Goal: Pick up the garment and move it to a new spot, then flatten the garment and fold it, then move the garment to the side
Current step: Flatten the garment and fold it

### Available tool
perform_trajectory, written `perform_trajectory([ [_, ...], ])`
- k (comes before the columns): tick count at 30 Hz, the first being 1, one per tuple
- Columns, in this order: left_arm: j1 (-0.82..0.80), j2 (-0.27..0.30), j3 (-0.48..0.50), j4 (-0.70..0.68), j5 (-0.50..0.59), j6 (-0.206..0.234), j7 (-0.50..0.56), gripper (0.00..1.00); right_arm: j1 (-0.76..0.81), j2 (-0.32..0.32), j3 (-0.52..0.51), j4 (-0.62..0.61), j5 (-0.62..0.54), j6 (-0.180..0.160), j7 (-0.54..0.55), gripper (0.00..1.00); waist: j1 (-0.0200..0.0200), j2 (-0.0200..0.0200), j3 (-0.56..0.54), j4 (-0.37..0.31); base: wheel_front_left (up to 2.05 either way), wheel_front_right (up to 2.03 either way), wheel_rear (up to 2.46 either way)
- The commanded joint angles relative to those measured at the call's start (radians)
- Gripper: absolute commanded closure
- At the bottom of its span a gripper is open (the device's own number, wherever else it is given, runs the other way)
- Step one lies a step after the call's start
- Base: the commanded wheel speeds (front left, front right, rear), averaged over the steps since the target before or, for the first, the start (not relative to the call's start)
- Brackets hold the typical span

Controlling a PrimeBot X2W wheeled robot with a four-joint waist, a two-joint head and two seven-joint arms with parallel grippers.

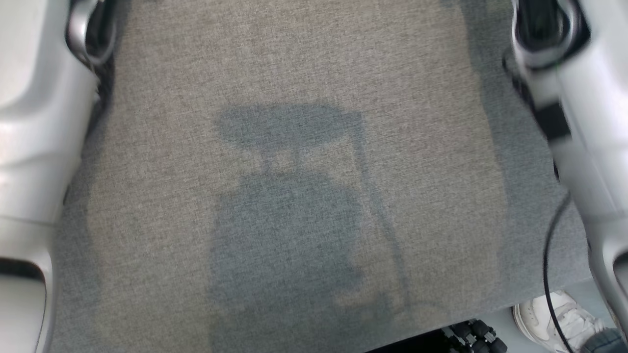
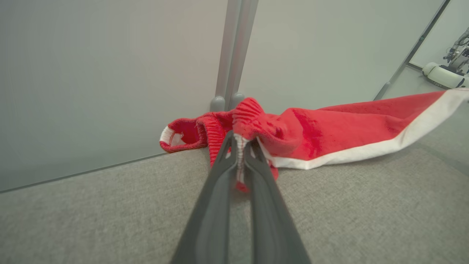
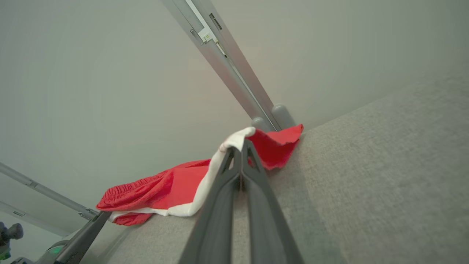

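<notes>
The garment (image 2: 322,128) is red cloth with a white band along one edge and a ribbed waistband. In the left wrist view it stretches to the right above the grey fabric table (image 2: 366,205), and my left gripper (image 2: 240,145) is shut on its ribbed end. In the right wrist view my right gripper (image 3: 240,148) is shut on the garment (image 3: 172,189) at its white-edged corner, the rest trailing down to the left. In the head view both pale forearms, left (image 1: 34,147) and right (image 1: 588,122), reach up past the top edge over the bare table (image 1: 304,147).
A pale partition wall with a metal post (image 2: 232,55) stands just behind the table's far edge. A person's white shoe (image 1: 559,321) shows on the floor at the table's near right corner, by dark wheels (image 1: 473,336). Another robot (image 2: 449,69) stands far off.
</notes>
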Motion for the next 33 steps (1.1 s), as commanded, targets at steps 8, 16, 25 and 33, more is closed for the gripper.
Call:
perform_trajectory([
  [8, 0.44, 0.101, -0.057, -0.235, -0.197, -0.003, -0.046, 1.0, 0.505, -0.226, 0.026, -0.362, 0.15, 0.0, -0.016, 1.0, -0.0002, 0.0, -0.22, 0.013, 0.0, 0.0, 0.0],
  [16, 0.946, 0.16, 0.018, -0.602, -0.341, 0.143, -0.062, 1.0, 0.955, -0.389, -0.035, -0.613, 0.183, 0.0, -0.015, 1.0, -0.0002, 0.0, -0.382, 0.013, 0.0, 0.0, 0.0],
  [25, 1.359, 0.212, 0.026, -0.935, -0.422, 0.331, -0.056, 1.0, 1.453, -0.447, -0.242, -0.857, 0.204, -0.001, -0.034, 1.0, -0.0002, 0.0, -0.424, 0.036, 0.0, 0.0, 0.0],
  [33, 1.256, 0.258, 0.039, -1.09, -0.412, 0.457, 0.088, 1.0, 1.289, -0.376, -0.307, -0.895, 0.192, -0.001, 0.049, 1.0, -0.0002, 0.0, -0.353, 0.033, 0.0, 0.0, 0.0],
])
